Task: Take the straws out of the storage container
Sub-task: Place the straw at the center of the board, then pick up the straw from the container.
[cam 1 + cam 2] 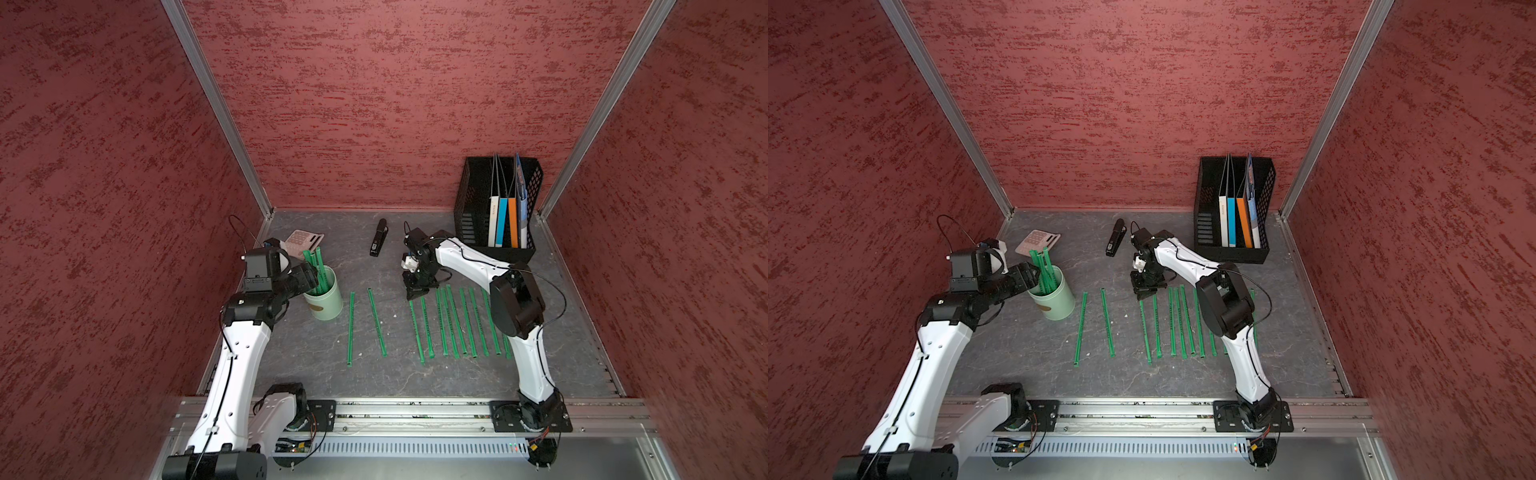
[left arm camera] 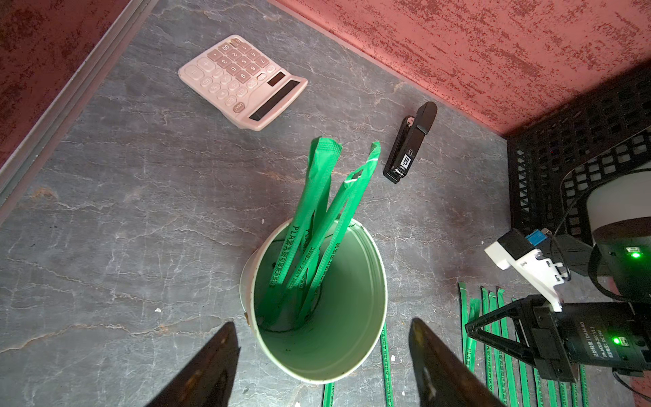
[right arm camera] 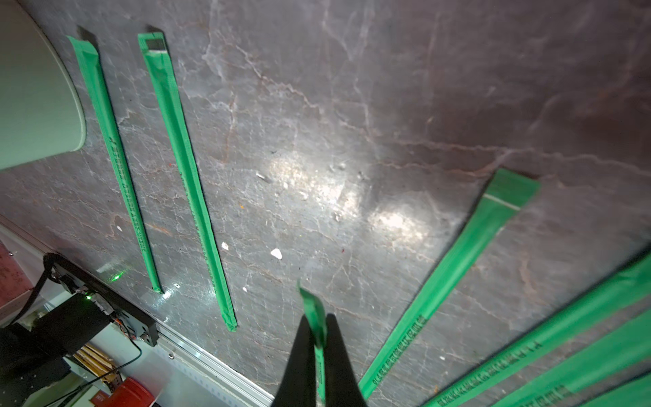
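Storage container (image 1: 327, 305): upright, left of centre in both top views; a few straws (image 2: 313, 197) lean against its rim.
Laid straws (image 3: 176, 141): flat on the table (image 1: 374, 382), in a row at lower centre in both top views.
Left gripper (image 2: 322, 322): jaws wide, astride the container's mouth, gripping nothing.
Right gripper (image 3: 317, 326): pinched onto one straw end (image 3: 312, 308), at the row's upper end.
Step, as I judge it: laying a taken-out straw in the row.
Method: I would close on one top only, above the rim, then draw along its lean so the container stays standing.
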